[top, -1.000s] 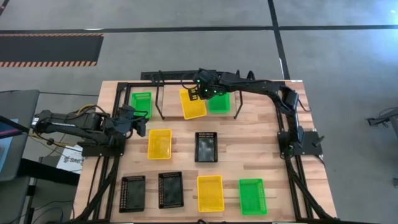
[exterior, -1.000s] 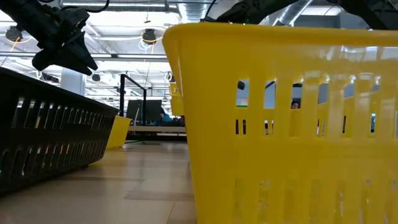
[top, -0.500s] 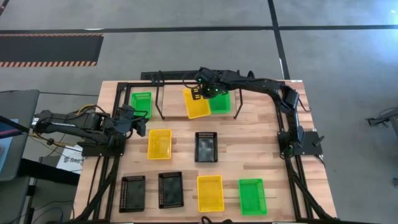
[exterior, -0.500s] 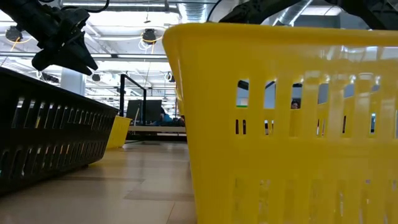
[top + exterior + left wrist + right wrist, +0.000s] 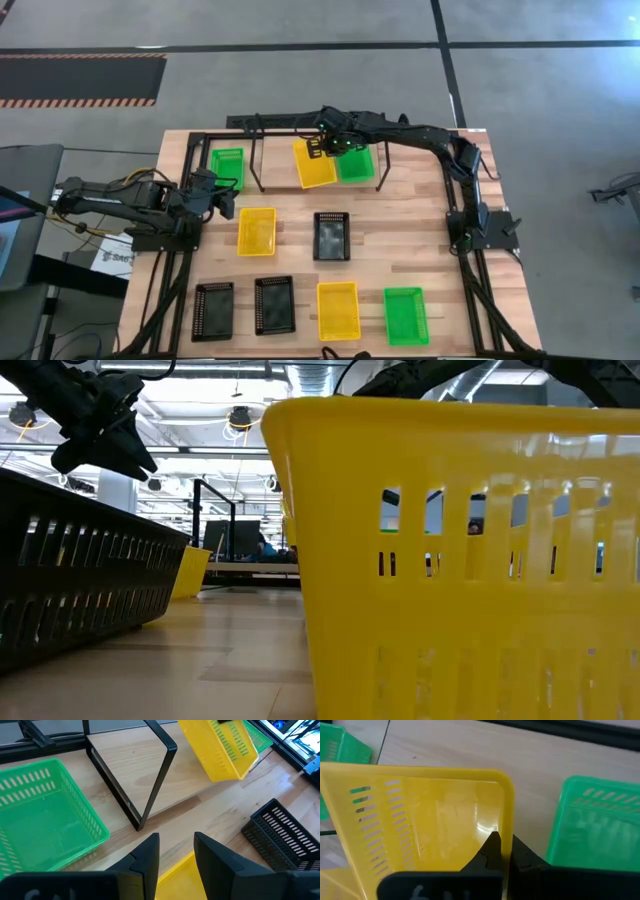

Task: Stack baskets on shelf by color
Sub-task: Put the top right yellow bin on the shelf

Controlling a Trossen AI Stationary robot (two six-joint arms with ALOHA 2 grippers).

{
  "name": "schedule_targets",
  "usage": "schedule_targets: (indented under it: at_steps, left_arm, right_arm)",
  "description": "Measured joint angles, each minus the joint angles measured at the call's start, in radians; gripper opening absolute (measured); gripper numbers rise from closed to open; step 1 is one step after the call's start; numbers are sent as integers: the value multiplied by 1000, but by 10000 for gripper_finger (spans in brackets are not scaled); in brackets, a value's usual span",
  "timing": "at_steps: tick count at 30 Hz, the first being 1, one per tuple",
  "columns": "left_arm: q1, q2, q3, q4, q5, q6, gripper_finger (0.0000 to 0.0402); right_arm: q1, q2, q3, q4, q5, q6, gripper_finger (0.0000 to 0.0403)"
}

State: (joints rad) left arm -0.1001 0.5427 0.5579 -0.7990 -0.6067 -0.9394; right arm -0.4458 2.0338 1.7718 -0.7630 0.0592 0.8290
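My right pincer (image 5: pixel 325 146) grasps a yellow basket (image 5: pixel 314 164) by its rim, tilted over the shelf (image 5: pixel 280 160); a green basket (image 5: pixel 353 165) sits just beside. My left pincer (image 5: pixel 172 845) hangs released above the counter (image 5: pixel 400 240).

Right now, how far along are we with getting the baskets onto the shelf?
Early. One green basket sits on the shelf, right of middle. The right tool grips a tilted yellow basket by its rim beside the green one. Seven wait on the table: two yellow, three black, two green. The left tool is idle near the shelf's left end.
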Motion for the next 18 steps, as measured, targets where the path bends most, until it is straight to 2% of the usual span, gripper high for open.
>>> schedule_targets:
  at_steps: [18]
  left_arm:
    - [0,0,0,0,-1,0,110]
  right_arm:
    - [21,0,0,-7,-8,12,4]
